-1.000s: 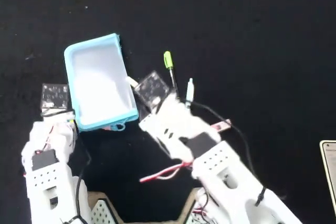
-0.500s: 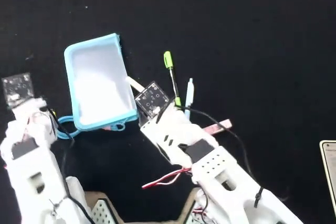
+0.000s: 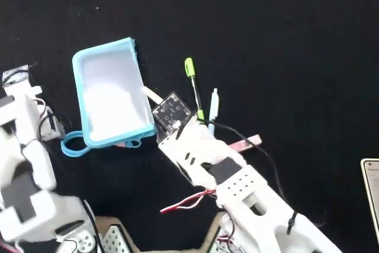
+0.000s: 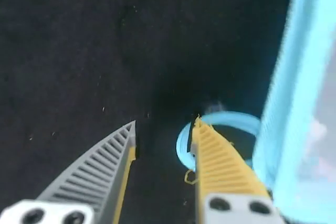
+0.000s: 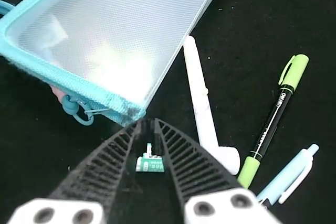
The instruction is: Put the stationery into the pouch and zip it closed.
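1. Pouch (image 3: 112, 96) lay flat on the tabletop (image 3: 296, 57), its zip corner just ahead of your right end effector (image 5: 149, 121), whose fingers were pressed together on nothing.
2. Your left end effector (image 4: 164, 125) was spread, with the pouch's blue loop (image 4: 220, 121) just beside its yellow finger. That placement probably served to pin this end during filling.
3. A white pen (image 5: 202, 108), green marker (image 5: 273, 124) and blue pen (image 5: 294, 171) lay loose just beside the right end effector, outside the pouch, so loading looked not yet begun.
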Tool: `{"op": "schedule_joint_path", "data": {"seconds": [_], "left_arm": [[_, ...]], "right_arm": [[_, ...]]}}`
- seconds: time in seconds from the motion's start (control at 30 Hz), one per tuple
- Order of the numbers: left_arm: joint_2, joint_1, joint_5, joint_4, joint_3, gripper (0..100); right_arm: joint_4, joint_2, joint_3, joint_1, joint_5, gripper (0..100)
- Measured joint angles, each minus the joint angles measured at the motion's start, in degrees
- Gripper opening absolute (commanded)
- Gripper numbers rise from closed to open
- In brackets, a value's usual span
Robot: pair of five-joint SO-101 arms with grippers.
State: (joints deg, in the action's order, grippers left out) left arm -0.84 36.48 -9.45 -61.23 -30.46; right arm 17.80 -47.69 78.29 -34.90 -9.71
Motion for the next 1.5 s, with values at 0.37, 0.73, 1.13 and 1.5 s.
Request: {"op": "schedule_joint_path", "data": {"seconds": [0.37, 0.73, 1.13, 1.5], "left_arm": [[10.11, -3.52, 2.11, -1.49, 7.03, 17], [11.08, -10.55, 2.46, -13.36, 8.26, 3], [0.62, -19.25, -1.58, -30.95, 10.2, 3], [-19.34, -47.12, -4.22, -37.01, 11.08, 3]], "right_arm": [[0.0, 0.0, 0.0, 0.0, 0.0, 3.3], [0.0, 0.0, 0.0, 0.0, 0.0, 3.3], [0.0, 0.0, 0.0, 5.45, 0.0, 3.1], [3.69, -5.1, 0.0, 13.01, 0.0, 2.9]]}}
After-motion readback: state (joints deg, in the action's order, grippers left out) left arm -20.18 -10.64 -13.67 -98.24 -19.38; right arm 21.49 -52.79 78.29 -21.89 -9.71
